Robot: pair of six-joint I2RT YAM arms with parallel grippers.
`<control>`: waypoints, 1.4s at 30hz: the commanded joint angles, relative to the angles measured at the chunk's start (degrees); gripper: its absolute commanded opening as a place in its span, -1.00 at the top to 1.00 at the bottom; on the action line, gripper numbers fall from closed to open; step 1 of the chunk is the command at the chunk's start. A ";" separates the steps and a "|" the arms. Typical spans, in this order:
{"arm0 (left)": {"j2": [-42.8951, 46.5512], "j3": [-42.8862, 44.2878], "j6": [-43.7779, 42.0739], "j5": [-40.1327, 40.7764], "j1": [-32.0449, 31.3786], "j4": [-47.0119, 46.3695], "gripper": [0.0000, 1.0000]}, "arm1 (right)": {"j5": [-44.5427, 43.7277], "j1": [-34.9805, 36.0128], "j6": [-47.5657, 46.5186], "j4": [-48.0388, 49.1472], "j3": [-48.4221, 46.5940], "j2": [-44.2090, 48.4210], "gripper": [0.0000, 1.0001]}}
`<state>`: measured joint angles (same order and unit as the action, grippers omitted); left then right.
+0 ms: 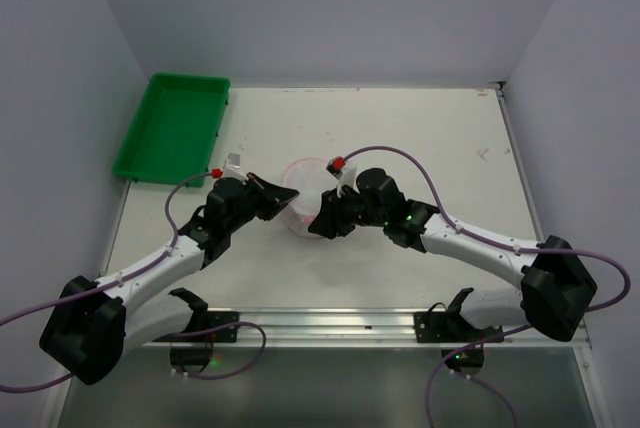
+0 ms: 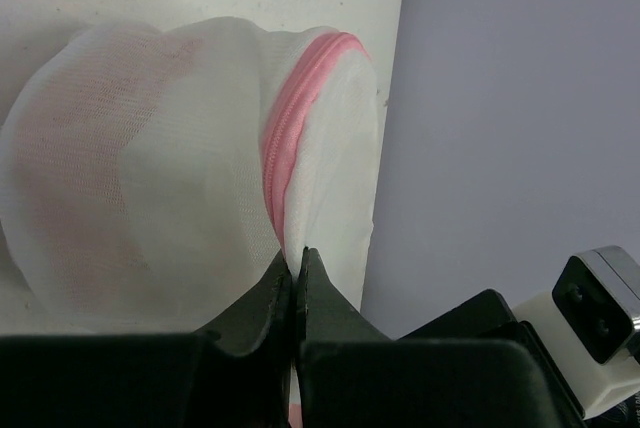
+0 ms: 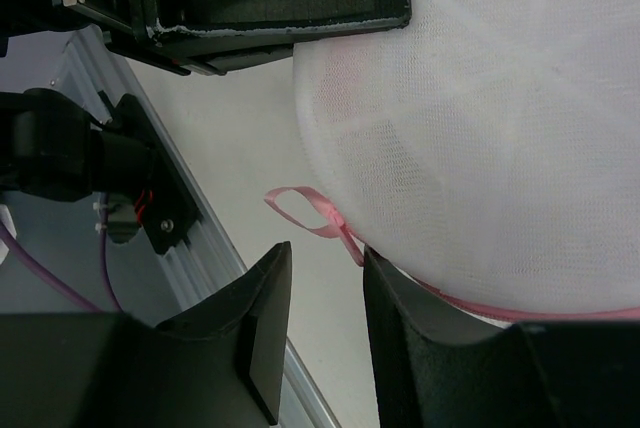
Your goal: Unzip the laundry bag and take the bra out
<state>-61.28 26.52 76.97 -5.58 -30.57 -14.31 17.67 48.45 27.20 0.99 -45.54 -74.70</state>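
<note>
Left hand point(image 2: 297, 257) tight on laundry bag point(image 2: 150, 168) edge

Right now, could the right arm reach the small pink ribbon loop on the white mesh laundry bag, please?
Probably yes: the right tool is open, and the pink ribbon loop lies just ahead of it, nothing between. The left tool pinches the white mesh laundry bag elsewhere.

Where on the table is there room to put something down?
Biggest bare patch of table: far right, between the right arm and the wall. Another sits near, between the two arms and the front rail. The green tray looks empty too. The middle is crowded: the left fingers and right fingers meet at the laundry bag.
</note>
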 commanded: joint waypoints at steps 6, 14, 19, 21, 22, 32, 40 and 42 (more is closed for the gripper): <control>0.81 -0.07 -0.32 0.22 -0.90 -3.63 1.00 | 0.17 0.16 0.22 3.14 -2.45 -0.71 0.49; 2.12 -0.68 -1.56 0.14 -0.90 -2.04 1.00 | -3.25 0.16 -0.92 0.33 -2.01 -0.19 1.00; 0.73 0.37 -5.51 -1.18 -0.81 -0.82 1.00 | -9.92 0.07 -5.31 -6.17 -1.31 3.06 1.00; 0.19 0.63 -6.91 -2.32 -0.64 -0.20 1.00 | -13.17 -0.11 -7.68 -9.06 -0.34 5.43 1.00; -0.59 0.63 -7.36 -3.02 -0.20 -0.37 1.00 | -13.71 -0.37 -8.21 -10.04 0.18 6.40 1.00; -3.94 5.38 -18.78 -14.18 6.04 4.55 1.00 | -13.81 -1.86 -12.08 -15.76 3.09 12.73 1.00; -16.38 20.56 -39.42 -24.47 12.63 15.25 1.00 | -13.01 -1.86 -11.64 -17.43 1.07 11.94 1.00; -19.13 25.85 -39.88 -21.93 12.64 19.58 0.83 | -9.09 -1.86 -11.56 -15.86 -0.25 10.19 1.00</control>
<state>-77.28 45.17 46.35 -29.71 -20.49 -0.64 5.69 46.89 16.82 -12.25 -43.24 -63.77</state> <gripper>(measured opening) 0.047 0.007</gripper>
